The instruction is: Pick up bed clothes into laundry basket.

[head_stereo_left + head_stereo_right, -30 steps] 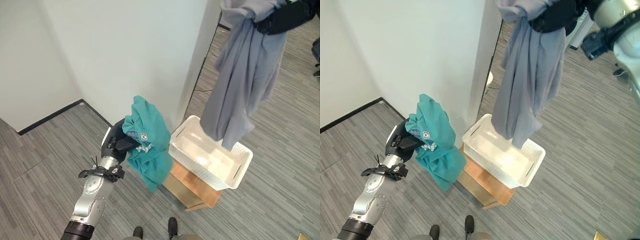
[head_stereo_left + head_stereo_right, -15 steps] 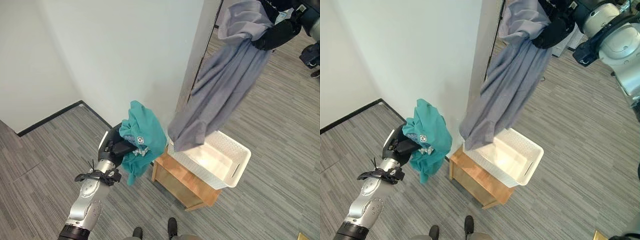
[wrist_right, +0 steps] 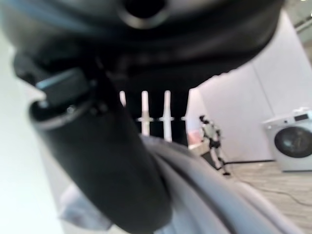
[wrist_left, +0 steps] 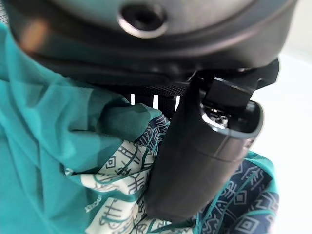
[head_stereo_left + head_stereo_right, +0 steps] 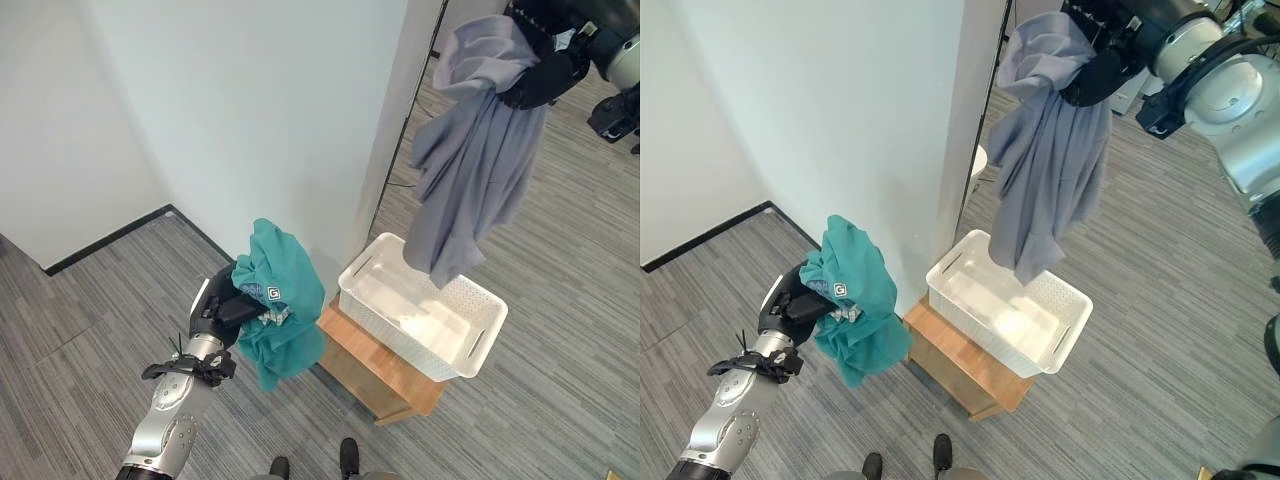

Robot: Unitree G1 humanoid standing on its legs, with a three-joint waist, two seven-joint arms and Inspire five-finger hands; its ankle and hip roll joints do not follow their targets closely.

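Underfoot — grey striped carpet point(image 5: 80, 350) | white walls point(image 5: 250, 100) | wooden stand point(image 5: 375, 370) — basket point(image 5: 480, 335)

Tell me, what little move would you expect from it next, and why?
Probably lowering the right hand so the grey garment sinks into the basket, then letting go. The garment hangs from that hand's curled fingers with its lower end just above the basket. The left hand holds the teal garment off to the side.

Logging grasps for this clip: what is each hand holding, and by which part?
Left hand clutches the teal garment by a bunched upper fold. Right hand grips the grey garment at its gathered top, above the laundry basket.
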